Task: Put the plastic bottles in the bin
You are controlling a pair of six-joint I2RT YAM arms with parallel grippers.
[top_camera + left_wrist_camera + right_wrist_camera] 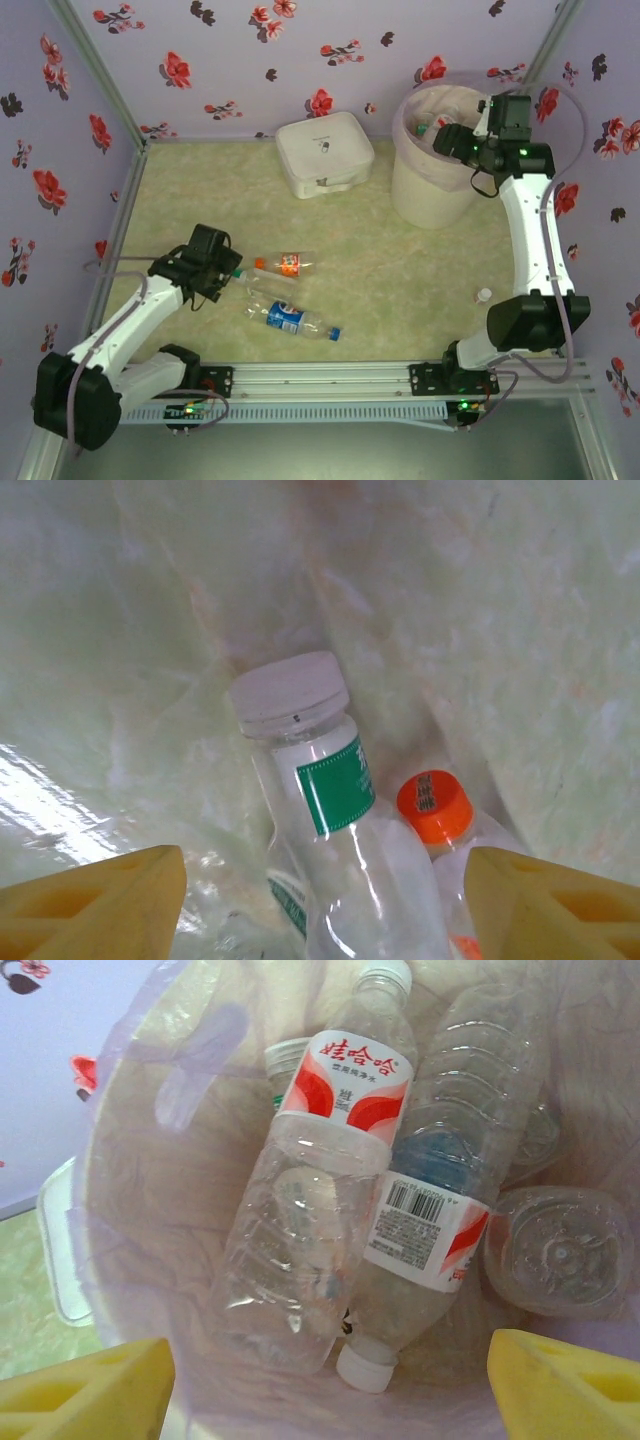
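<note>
Several plastic bottles lying in your bin, three more out on the desk.
Your right gripper hangs over the bin, jaws released and empty; left gripper has its jaws spread either side of a white-capped bottle.

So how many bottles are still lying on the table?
3. An orange-capped bottle lies farthest back, a clear white-capped bottle sits by the left gripper, and a blue-labelled bottle lies in front of both. Another might hide under the left arm.

White-capped bottle, orange-capped bottle alongside — pincer straddling
</note>
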